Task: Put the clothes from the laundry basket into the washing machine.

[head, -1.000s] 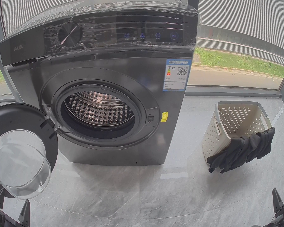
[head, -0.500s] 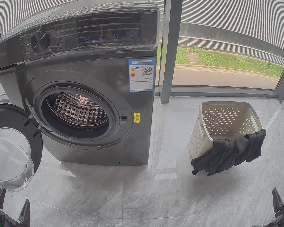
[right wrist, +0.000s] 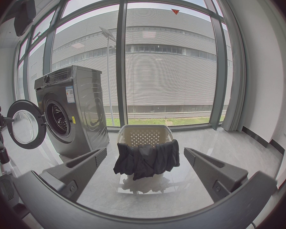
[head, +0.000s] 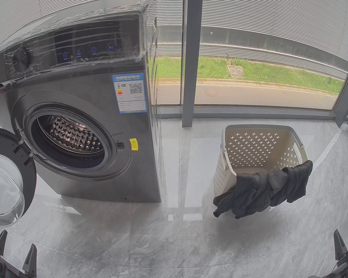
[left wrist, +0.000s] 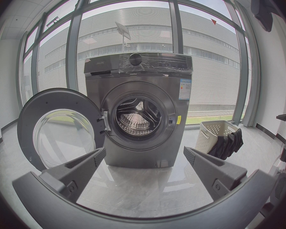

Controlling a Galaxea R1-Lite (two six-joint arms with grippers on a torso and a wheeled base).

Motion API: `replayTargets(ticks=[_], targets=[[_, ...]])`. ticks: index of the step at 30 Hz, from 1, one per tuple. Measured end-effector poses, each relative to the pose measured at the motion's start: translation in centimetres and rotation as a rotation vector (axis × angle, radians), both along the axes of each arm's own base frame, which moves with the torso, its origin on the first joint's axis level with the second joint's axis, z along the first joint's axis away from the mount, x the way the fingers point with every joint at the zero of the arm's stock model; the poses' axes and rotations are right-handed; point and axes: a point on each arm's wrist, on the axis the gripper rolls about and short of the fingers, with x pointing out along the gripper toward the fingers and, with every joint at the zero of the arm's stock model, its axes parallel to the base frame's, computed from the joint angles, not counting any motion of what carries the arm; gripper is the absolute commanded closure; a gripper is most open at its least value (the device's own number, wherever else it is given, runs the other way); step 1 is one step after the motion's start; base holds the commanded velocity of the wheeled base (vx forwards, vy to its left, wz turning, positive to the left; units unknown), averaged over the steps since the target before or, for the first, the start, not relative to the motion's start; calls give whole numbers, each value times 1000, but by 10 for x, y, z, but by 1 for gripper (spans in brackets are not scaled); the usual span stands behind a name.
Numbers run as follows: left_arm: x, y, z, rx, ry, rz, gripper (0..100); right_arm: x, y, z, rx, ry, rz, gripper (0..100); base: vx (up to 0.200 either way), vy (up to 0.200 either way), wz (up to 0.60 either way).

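Observation:
A cream laundry basket (head: 259, 147) stands on the floor right of centre. Black clothes (head: 259, 193) hang over its near rim, partly outside it. To the left is the grey washing machine (head: 141, 174); its round door (head: 7, 182) is swung open and the steel drum (head: 71, 139) looks bare. My left gripper (head: 15, 248) sits low at the near left, open and holding nothing. Low at the near right, my right gripper (head: 347, 232) is also open. The right wrist view faces the basket (right wrist: 144, 134) and clothes (right wrist: 146, 159) between open fingers (right wrist: 85, 163). The left wrist view faces the machine (left wrist: 139, 112).
A glass wall with a dark pillar (head: 191, 51) runs behind the machine and basket. Grey marble floor (head: 162, 236) lies between me and both. The open door sticks out towards my left arm.
The head camera has moved sideways to the right: the machine has slid left in the picture and the basket towards the centre. Both grippers stay open, low in the picture.

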Motion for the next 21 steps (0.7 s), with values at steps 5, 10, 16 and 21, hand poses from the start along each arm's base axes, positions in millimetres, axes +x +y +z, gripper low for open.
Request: replayTargets(ticks=[5,10,16,21], targets=[[0,0,0,0,-1,0,0,0,0,0,0,2,-1,0,0,-200,0],[0,0,0,1,0,0,0,0,0,0,0,2,0,0,0,-160,0],[0,0,0,2,0,0,0,0,0,0,0,3,0,0,0,0,0],[0,0,0,2,-1,0,0,0,0,0,0,3,0,0,0,0,0]])
